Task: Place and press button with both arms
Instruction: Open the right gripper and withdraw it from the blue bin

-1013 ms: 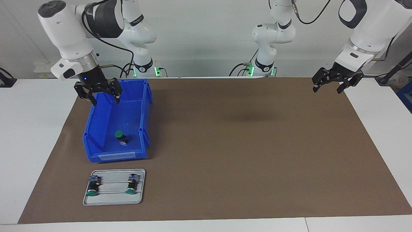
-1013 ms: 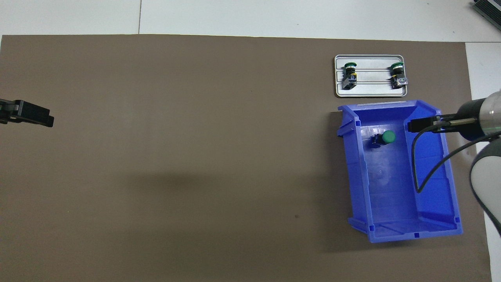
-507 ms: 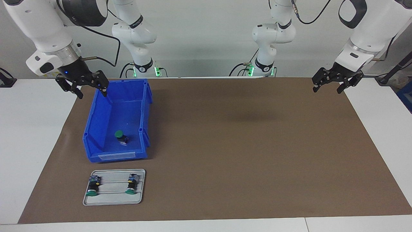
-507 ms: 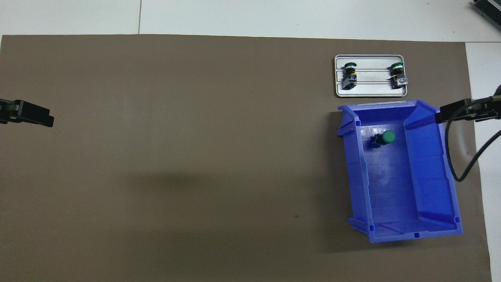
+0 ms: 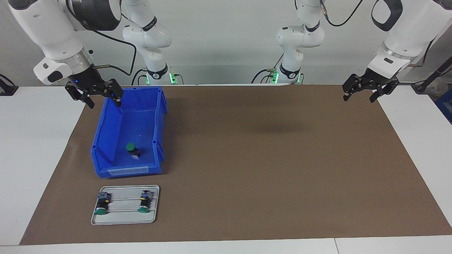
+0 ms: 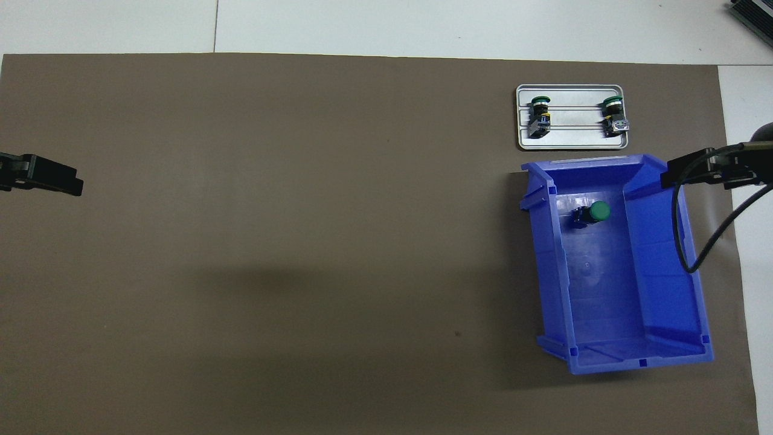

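The button (image 5: 132, 149) has a green cap and a dark body. It lies on the floor of a blue bin (image 5: 106, 141), in the part farther from the robots, and also shows in the overhead view (image 6: 592, 212). My right gripper (image 5: 106, 104) is open and empty, up in the air over the bin's wall toward the right arm's end of the table; in the overhead view (image 6: 671, 176) it is over that wall's rim. My left gripper (image 5: 357, 100) is open and empty and waits over the mat's edge at the left arm's end; it also shows in the overhead view (image 6: 73, 187).
A grey metal tray (image 5: 124, 219) lies on the brown mat (image 5: 265, 158), farther from the robots than the bin. It holds two green-capped buttons with yellow marks (image 5: 101, 204) (image 5: 143, 203). The tray also shows in the overhead view (image 6: 572, 142).
My right gripper moved from over the bin's inside out toward the right arm's end of the table, then came back a little to the bin's wall. The left arm and the button have not moved.
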Controlling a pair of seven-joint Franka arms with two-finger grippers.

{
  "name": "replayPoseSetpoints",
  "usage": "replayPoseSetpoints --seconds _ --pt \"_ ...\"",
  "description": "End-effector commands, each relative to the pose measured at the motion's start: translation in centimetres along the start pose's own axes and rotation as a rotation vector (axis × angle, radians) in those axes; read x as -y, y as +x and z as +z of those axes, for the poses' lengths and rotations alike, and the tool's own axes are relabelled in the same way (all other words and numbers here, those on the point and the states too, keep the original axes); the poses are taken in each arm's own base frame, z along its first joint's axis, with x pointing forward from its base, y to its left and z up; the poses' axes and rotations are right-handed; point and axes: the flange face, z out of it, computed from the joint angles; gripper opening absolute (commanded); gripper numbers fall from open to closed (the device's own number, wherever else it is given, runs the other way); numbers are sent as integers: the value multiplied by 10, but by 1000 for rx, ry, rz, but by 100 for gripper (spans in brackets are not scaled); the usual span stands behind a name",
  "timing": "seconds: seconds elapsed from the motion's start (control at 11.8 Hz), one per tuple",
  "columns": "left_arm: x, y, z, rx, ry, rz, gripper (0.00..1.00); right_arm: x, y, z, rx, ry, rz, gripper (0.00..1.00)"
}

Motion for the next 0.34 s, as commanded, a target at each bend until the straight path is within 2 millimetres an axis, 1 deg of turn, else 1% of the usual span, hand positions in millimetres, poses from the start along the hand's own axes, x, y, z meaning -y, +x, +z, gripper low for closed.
replayPoseSetpoints --seconds 0.0,0.25 --pt "1 -7 0 7 3 -9 100 1 1 2 17 -2 8 97" --pt "1 -7 0 7 3 -9 100 1 -2 5 25 -3 8 97"
